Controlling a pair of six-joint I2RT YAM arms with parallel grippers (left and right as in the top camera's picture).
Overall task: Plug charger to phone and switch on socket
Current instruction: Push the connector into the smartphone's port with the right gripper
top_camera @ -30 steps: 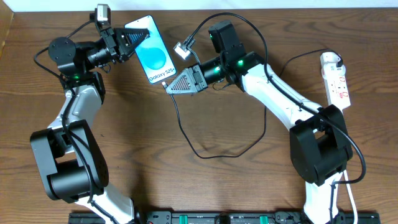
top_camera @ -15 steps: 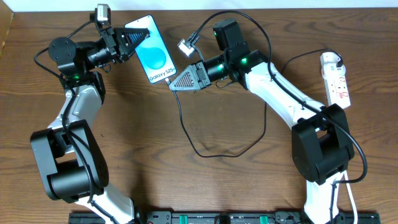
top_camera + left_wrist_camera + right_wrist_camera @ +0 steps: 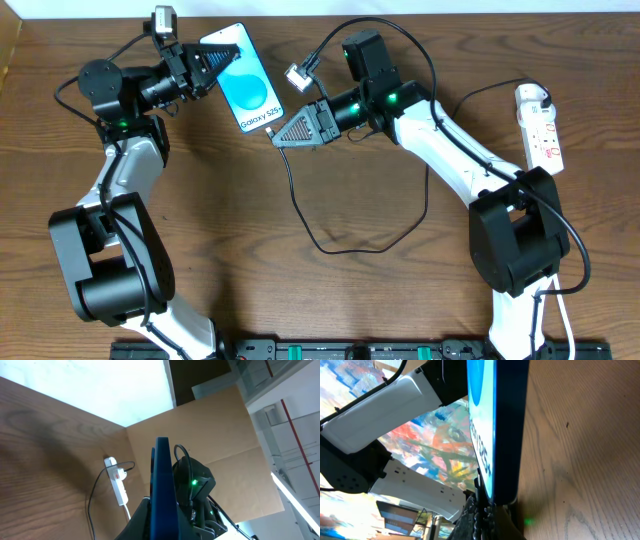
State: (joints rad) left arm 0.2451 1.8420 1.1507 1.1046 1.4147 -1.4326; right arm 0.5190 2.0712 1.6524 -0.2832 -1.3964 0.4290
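The phone [image 3: 250, 95] has a lit blue-and-white screen and is held slanted above the back of the table. My left gripper [image 3: 224, 62] is shut on its upper end; in the left wrist view the phone's edge [image 3: 162, 475] stands between the fingers of this gripper [image 3: 162, 527]. My right gripper [image 3: 277, 140] is at the phone's lower end, shut on the charger's tip. The black charger cable [image 3: 288, 175] hangs from it and loops over the table. In the right wrist view the phone [image 3: 507, 425] sits right above the gripper [image 3: 487, 520]; the tip is hidden. The socket [image 3: 540, 125] lies at the far right.
The socket also shows in the left wrist view [image 3: 118, 487], with the right arm [image 3: 195, 480] behind the phone. The right arm's white link [image 3: 450, 150] spans the table's right half. A black rail [image 3: 350, 350] runs along the front edge.
My right gripper shifted slightly to the right along with its arm a second ago, then stayed still. The left gripper and the phone have not moved.
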